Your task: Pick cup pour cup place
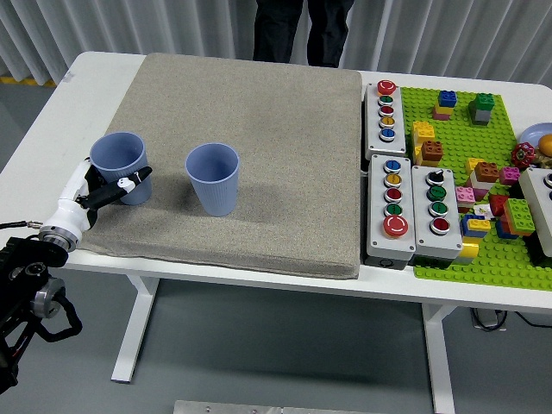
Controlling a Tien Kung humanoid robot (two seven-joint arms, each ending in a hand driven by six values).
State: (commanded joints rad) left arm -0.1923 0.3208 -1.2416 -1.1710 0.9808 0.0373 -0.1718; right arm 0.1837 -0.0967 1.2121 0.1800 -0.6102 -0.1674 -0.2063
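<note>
Two blue plastic cups stand upright on a grey felt mat (259, 147). The left cup (119, 166) is near the mat's left edge; the second cup (213, 177) stands about a cup's width to its right. My left hand (102, 191) comes in from the lower left. Its white-and-black fingers (129, 181) reach around the lower part of the left cup, touching or nearly touching its wall. A firm grasp does not show, and the cup rests on the mat. The right hand is out of view.
Grey button boxes (405, 207) stand right of the mat. A green baseplate (483, 259) with several coloured bricks fills the far right. A person's dark legs (302, 30) show behind the table's far edge. The mat's far half is bare.
</note>
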